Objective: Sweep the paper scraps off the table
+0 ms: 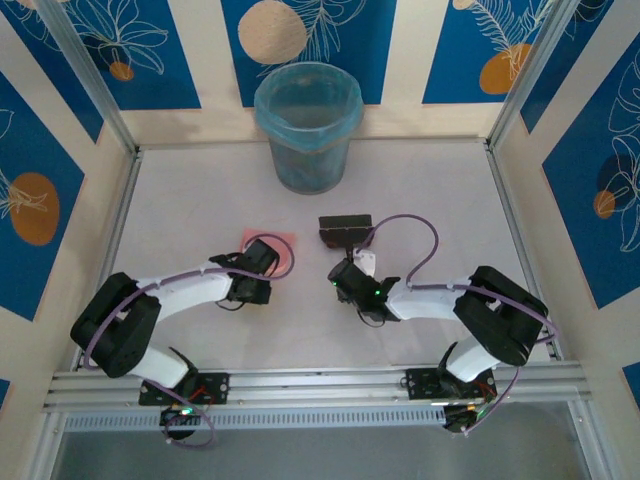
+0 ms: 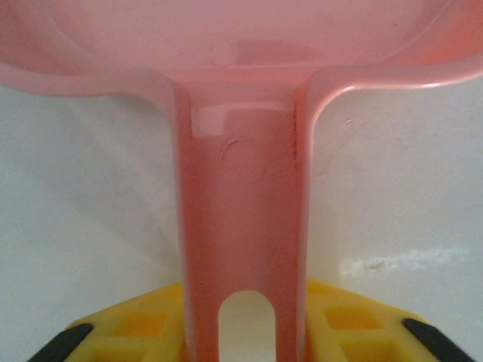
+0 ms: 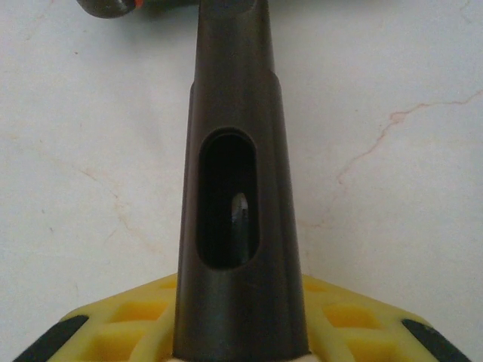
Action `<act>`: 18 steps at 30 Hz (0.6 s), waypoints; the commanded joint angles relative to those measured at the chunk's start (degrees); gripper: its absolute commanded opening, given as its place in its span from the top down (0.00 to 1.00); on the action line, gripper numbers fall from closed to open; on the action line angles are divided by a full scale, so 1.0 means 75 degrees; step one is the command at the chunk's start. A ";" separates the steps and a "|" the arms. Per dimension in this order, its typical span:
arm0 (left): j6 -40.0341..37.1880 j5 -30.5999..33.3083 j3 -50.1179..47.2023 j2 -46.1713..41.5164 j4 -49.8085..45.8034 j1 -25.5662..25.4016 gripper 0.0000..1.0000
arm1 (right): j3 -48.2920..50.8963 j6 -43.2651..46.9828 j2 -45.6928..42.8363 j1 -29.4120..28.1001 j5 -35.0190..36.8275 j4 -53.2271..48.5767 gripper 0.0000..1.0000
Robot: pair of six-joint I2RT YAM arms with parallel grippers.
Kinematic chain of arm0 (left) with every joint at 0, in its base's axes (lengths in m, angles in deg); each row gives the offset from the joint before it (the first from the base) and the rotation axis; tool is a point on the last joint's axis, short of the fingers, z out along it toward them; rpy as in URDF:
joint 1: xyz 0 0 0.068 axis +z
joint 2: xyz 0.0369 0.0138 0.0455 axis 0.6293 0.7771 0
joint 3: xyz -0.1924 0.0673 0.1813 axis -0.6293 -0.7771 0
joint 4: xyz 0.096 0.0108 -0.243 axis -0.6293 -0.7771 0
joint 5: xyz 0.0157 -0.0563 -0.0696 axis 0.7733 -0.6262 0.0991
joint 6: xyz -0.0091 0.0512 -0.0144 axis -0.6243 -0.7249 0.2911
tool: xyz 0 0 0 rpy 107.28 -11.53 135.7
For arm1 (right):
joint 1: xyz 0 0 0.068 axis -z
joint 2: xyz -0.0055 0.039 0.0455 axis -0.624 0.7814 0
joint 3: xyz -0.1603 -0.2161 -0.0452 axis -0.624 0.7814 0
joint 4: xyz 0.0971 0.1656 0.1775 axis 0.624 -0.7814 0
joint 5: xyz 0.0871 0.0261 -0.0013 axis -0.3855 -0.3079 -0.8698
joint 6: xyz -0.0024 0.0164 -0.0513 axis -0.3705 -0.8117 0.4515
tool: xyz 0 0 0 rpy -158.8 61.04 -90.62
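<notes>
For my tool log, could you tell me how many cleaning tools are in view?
2: a pink plastic dustpan left of centre, between the left fingers; a dark plastic brush beside it, between the right fingers.

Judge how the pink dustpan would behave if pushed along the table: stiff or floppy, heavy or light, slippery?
The pink dustpan is probably stiff: its moulded handle runs straight from the left pincer without sagging. Likely light, being thin, opaque plastic. Its glossy surface may slide easily over the smooth table.
</notes>
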 commanded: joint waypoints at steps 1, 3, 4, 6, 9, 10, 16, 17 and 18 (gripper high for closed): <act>-0.0076 -0.0432 -0.0089 0.0064 0.0215 0.0082 0.58 | -0.0053 -0.0264 0.0133 -0.0066 -0.0135 0.0186 0.91; -0.0111 -0.0534 -0.0135 0.0009 0.0294 0.0081 0.49 | -0.0010 -0.0283 0.0136 -0.0080 -0.0163 0.0258 0.89; -0.0114 -0.0544 -0.0157 -0.0022 0.0313 0.0082 0.47 | -0.0011 -0.0284 0.0129 -0.0103 -0.0156 0.0260 0.88; -0.0133 -0.0552 -0.0206 -0.0124 0.0367 0.0083 0.40 | -0.0033 -0.0311 0.0119 -0.0106 -0.0122 0.0218 0.88; -0.0138 -0.0600 -0.0379 -0.0492 0.0550 0.0075 0.25 | -0.0067 -0.0438 0.0110 -0.0108 -0.0077 0.0075 0.83; -0.0143 -0.0601 -0.0464 -0.0673 0.0617 0.0073 0.23 | -0.0073 -0.0455 0.0116 -0.0113 -0.0071 0.0060 0.82; -0.0254 -0.0548 -0.1279 -0.2821 0.1340 0.0066 0.03 | -0.0001 -0.0596 -0.0004 -0.0149 -0.0078 0.0064 0.74; -0.0258 -0.0522 -0.1465 -0.3288 0.1472 0.0071 0.01 | 0.0071 -0.0578 -0.0093 -0.0187 -0.0041 0.0147 0.68; -0.0240 -0.0482 -0.1643 -0.3733 0.1605 0.0071 0.00 | 0.0143 -0.0566 -0.0191 -0.0245 0.0005 0.0238 0.63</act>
